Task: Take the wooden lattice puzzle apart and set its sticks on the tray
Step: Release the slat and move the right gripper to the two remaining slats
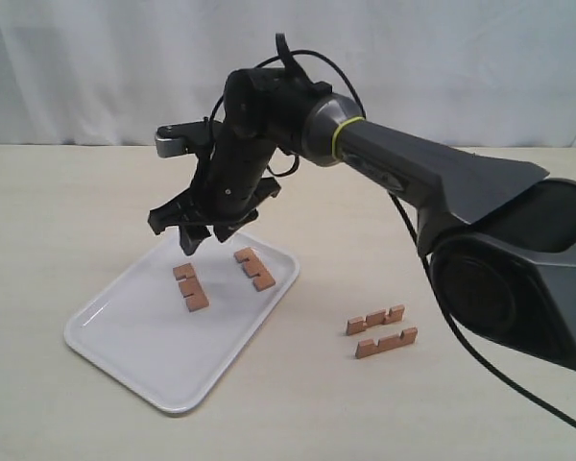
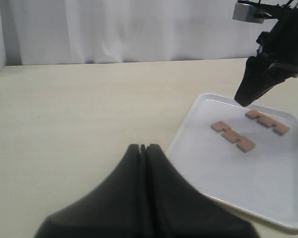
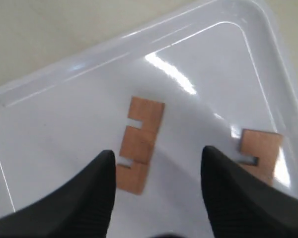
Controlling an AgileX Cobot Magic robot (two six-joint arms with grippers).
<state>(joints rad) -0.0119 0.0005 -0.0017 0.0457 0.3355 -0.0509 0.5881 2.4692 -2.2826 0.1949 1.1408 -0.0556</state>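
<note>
The wooden lattice puzzle is already apart, with four separate pieces and no grid in view. One stick [image 1: 191, 286] and a second stick [image 1: 254, 269] lie flat and apart on the tray [image 1: 144, 336], which sits toward the near edge of the counter, on its left half. A third stick [image 1: 375, 320] and a fourth stick [image 1: 386, 343] lie side by side on the bare counter, closer to the right edge and well apart from the tray. The right gripper [image 1: 204, 237] hovers over the tray's far end with its jaws spread and nothing between them. The left gripper [image 2: 143, 148] is closed on nothing, high over the counter near the left edge. The two loose sticks look light, stiff and thin, and standing on their long edges they give some height to catch. The likely hold is a pinch across the narrow width at the middle tooth between the notches, fingertips almost on the counter, since an off-centre squeeze could make one skid or spin
</note>
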